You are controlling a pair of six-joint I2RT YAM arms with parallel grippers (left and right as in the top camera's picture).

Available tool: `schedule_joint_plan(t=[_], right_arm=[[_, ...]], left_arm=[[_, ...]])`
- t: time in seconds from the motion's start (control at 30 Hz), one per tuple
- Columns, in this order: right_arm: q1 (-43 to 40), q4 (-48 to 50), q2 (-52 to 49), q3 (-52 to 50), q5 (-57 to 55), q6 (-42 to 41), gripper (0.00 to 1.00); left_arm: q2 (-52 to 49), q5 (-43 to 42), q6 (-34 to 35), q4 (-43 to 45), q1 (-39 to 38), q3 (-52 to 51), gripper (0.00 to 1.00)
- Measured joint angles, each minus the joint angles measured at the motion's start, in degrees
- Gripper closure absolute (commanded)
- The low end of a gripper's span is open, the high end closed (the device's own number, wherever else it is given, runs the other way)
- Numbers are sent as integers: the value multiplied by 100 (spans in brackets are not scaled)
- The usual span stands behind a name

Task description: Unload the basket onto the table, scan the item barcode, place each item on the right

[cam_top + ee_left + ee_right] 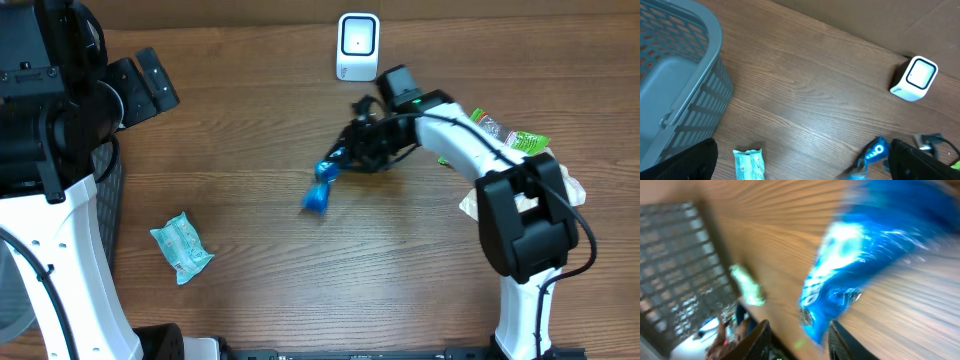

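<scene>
The item, a blue snack packet (320, 188), is just off the tip of my right gripper (347, 157), left of it and below the white barcode scanner (358, 45). In the right wrist view the blue packet (850, 275) is blurred. Its lower end sits between the parted jaws of the right gripper (799, 330), close to the right finger, with a gap on the other side. My left gripper (805, 167) is open wide and holds nothing. It looks down on the blue packet (872, 152) and the scanner (915, 79).
A teal packet (181, 246) lies on the table at the front left. A grey basket (680, 75) stands at the far left. A green packet and a pale one (470, 205) lie beside the right arm's base.
</scene>
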State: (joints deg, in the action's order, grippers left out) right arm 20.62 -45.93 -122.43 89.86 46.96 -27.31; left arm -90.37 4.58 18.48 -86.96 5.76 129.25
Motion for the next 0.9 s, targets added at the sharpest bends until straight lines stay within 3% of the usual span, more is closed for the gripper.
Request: schedule_joint_plan(t=[0.23, 0.43, 0.5, 0.6, 0.77, 0.9], right_arm=[[-566, -1464, 2, 498, -866, 579, 55], [-50, -2044, 24, 1161, -1539, 796, 53], [284, -1969, 24, 1156, -1849, 605, 36], [1005, -1668, 24, 1088, -2645, 4, 28], [1829, -1325, 24, 752, -3617, -935, 33], [2072, -1045, 24, 382, -4127, -1491, 43]], left_arm=[[0, 2, 0, 0, 0, -2, 0], [0, 0, 0, -2, 0, -2, 0], [0, 0, 0, -2, 0, -2, 0], [0, 0, 0, -2, 0, 0, 0], [0, 0, 0, -2, 0, 0, 0], [0, 2, 0, -2, 0, 0, 0]])
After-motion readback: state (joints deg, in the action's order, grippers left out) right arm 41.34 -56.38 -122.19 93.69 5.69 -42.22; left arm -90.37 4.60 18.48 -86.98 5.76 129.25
